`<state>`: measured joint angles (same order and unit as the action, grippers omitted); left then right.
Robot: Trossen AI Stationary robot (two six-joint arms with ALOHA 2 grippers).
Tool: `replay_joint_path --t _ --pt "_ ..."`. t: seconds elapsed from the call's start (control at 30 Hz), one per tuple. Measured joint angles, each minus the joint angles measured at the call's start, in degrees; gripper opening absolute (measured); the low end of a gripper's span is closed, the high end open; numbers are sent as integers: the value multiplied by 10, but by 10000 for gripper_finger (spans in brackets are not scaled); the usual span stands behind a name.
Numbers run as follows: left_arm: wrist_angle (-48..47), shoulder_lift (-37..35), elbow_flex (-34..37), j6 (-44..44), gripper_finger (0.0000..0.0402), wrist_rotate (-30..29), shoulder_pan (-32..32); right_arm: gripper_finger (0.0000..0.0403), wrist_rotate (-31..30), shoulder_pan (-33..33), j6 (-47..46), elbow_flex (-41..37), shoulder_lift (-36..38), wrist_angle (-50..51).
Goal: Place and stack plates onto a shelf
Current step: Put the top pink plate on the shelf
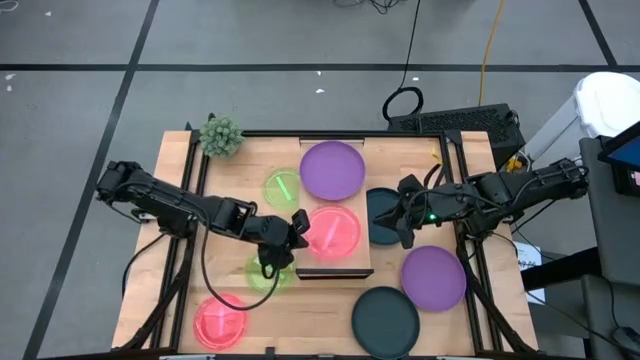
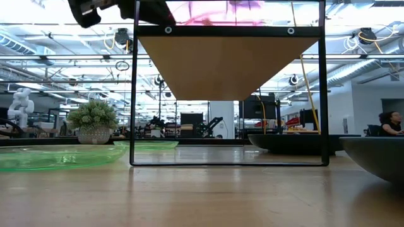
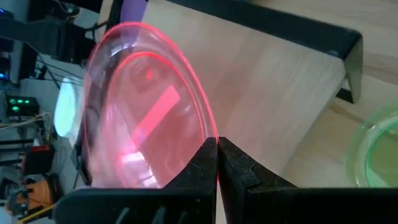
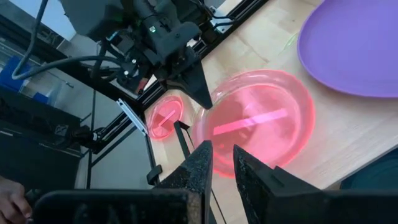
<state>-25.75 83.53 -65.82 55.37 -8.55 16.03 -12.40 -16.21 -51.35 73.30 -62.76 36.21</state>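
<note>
Pink plate (image 1: 335, 230) pinched by left end effector (image 1: 298, 226), above shelf (image 1: 350, 262)

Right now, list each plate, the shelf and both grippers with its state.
left gripper: shut on pink plate's rim
pink plate: above shelf, pinched at its edge
purple plate: flat on shelf, free
shelf: holds one plate
right gripper: empty, jaws slightly apart over dark teal plate
green plate: flat on table

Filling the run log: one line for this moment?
left end effector: shut on pink plate | plate: above shelf | right end effector: empty, beside shelf
</note>
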Motion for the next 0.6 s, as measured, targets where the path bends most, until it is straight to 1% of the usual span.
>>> replay_joint_path --t 0.1,0.17,0.23,0.6 --pt "15 12 -1 7 3 8 -6 49 0 0 0 0 0 0" --pt "4 19 1 11 3 10 -6 49 0 0 0 0 0 0" --pt "22 27 0 11 3 10 -9 49 0 0 0 0 0 0" --pt "26 45 -1 -9 4 13 -14 49 1 0 1 0 0 1"
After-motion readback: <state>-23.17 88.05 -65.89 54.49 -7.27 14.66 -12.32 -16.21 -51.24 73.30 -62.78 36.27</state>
